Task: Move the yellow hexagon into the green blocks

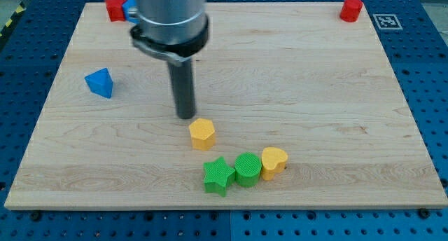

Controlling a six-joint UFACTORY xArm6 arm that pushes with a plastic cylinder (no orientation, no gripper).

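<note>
No jaws for you to read: your arm ends in a rod, and my tip (186, 117) sits just above the yellow hexagon (202, 134), toward the view's top. You'll find the green star (218, 175) and green cylinder (247, 169) below it, touching, with a yellow heart (274, 162) touching the cylinder.

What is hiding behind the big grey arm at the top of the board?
Beside the arm, at the view's top left, a red block shows, with a bit of a blue block peeking out. The rest of that blue block is covered, so its shape cannot be told.
</note>
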